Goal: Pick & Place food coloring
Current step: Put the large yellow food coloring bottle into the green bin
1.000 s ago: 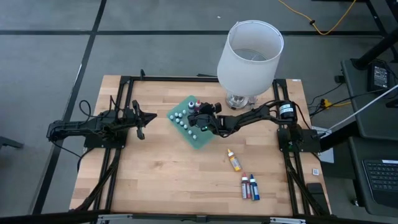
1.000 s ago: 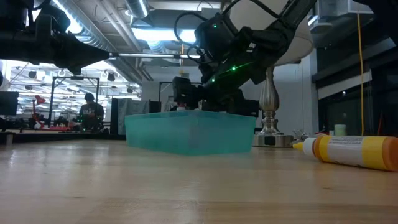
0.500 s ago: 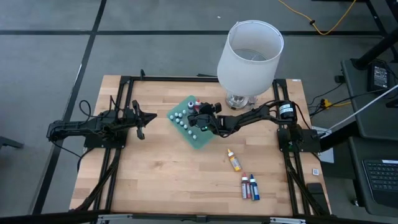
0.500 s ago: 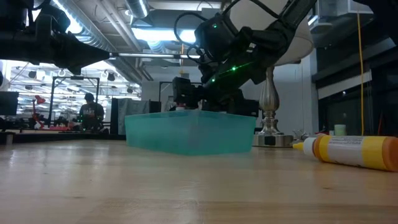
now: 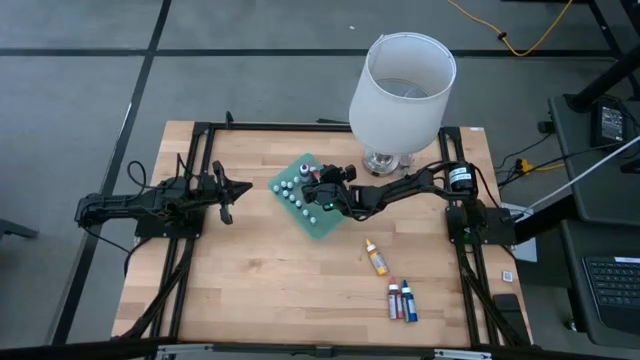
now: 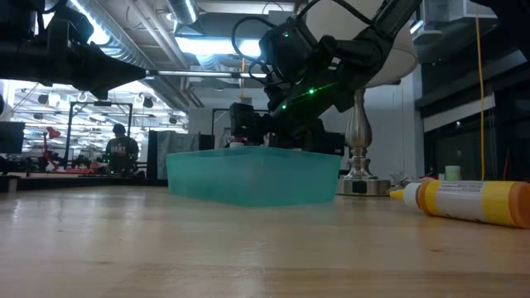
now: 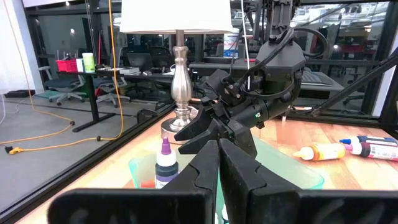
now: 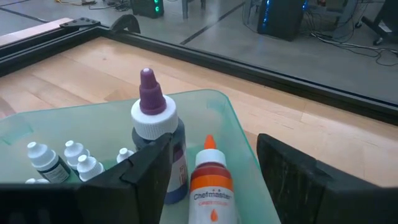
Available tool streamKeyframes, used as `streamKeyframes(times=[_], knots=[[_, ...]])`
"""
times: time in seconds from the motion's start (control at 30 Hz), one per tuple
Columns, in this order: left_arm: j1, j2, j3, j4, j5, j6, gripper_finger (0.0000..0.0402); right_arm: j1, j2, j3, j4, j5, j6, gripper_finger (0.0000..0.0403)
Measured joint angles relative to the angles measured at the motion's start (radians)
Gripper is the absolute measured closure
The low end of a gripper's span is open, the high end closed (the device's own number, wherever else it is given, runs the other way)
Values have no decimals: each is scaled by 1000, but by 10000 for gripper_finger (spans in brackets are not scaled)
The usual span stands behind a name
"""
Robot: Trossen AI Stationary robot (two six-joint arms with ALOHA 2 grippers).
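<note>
Food coloring bottle [image 8: 210, 180], base cut off, stands between parted right fingers [image 8: 298, 171].

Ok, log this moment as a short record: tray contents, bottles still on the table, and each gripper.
tray: green tray near the table's middle, in front of the lamp
in tray: purple-capped bottle and orange-tipped bottle standing upright side by side; several tiny white-capped bottles
on table: orange bottle lying flat; red bottle and blue bottle lying side by side nearer the front edge
right gripper: over the tray, fingers apart on either side of the orange-tipped bottle, not clearly gripping
left gripper: shut, empty, left of the tray
</note>
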Motion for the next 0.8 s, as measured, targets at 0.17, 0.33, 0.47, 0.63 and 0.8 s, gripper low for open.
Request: streamKeyframes(times=[0.17,0.33,0.47,0.63,0.8], knots=[[0,0,0,0,0,0,395,0,0,0,0,0,0,169],[0,0,0,0,0,0,391,0,0,0,0,-2,0,169],[0,0,0,0,0,0,389,0,0,0,0,-20,0,169],[0,0,0,0,0,0,394,0,0,0,0,-44,-3,169],[0,0,0,0,0,0,394,0,-6,0,-9,-51,-9,169]])
